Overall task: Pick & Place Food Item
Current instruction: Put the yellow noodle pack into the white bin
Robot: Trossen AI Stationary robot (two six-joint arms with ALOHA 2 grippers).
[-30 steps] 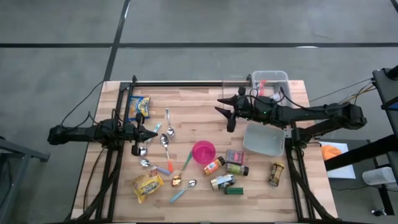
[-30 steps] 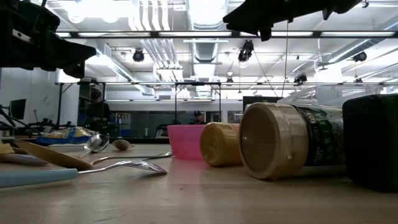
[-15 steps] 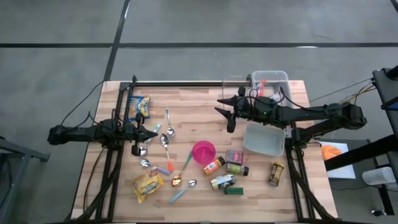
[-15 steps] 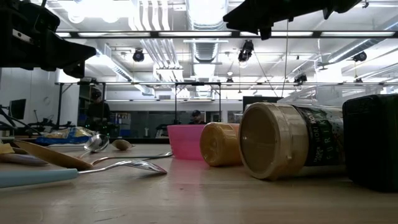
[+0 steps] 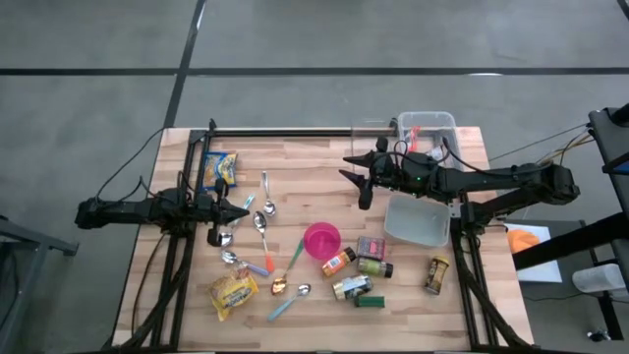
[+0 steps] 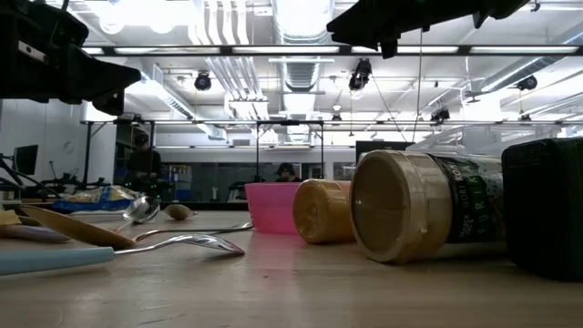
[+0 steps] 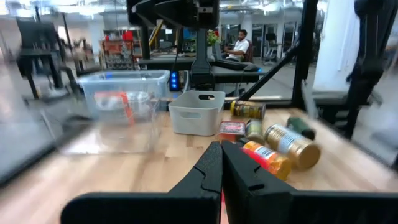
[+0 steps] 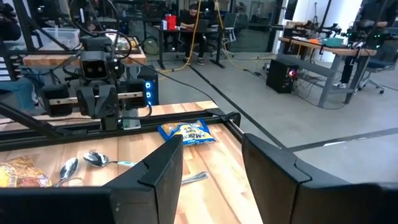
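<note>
The right gripper (image 5: 356, 177) hangs released and empty above bare wood just left of the grey bin (image 5: 418, 220), apparently awaiting a pick. The left gripper (image 5: 243, 207), clenched, waits far left. Blue snack bag (image 5: 219, 169) lies farther left, untouched.

Legible text scarce. Low view: large jar (image 6: 424, 219) lying on its side, beige lid toward camera, dark green label with pale letters, partly readable as "SUR" running sideways near its right end; remaining lines too small to read. Labels on other jars, boxes and snack packets not legible.
</note>
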